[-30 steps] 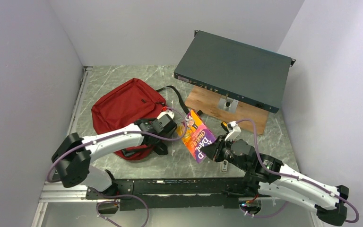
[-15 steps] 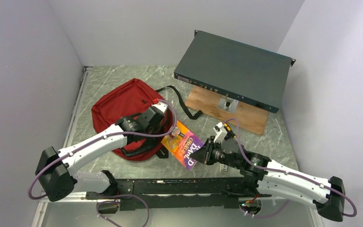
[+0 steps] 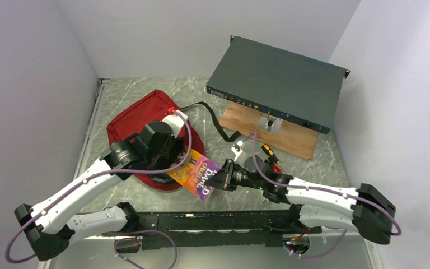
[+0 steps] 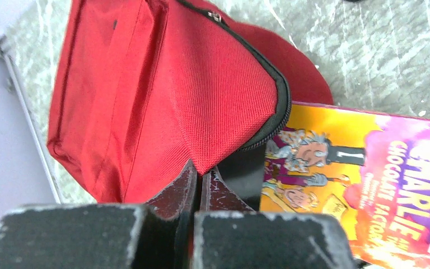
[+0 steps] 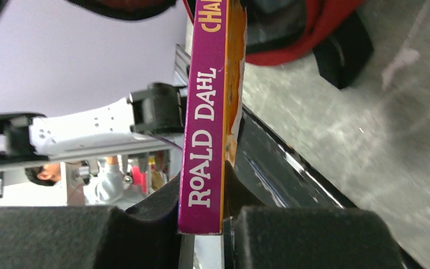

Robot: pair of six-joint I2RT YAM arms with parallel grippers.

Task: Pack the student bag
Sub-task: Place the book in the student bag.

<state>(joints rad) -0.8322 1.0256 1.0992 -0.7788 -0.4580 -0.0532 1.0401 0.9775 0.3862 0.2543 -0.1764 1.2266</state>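
**Top view.** The bag (image 3: 140, 115) lies on the left half of the desk (image 3: 123, 92), its mouth facing right. The left hand (image 3: 168, 157) is at the mouth's rim. The right hand (image 3: 222, 178) presents the book (image 3: 197, 174), whose far end is at the opening.

**Left wrist view.** The left hand (image 4: 200, 182) is fully pinched on the red fabric lip of the bag (image 4: 145, 84), beside the zip. A corner of the book (image 4: 358, 185) sits just under that lip.

**Right wrist view.** The right hand (image 5: 201, 202) is clamped narrowly on the spine end of the book (image 5: 207, 112), which points edge-on toward the bag (image 5: 302, 33).

**Assessment.** The step in hand is judged to be insertion.
- Raise the lip to widen the gap.
- Align the book with the opening and push along its length.
- Watch that the corner does not snag the zip.
- Release only once the book is mostly inside.
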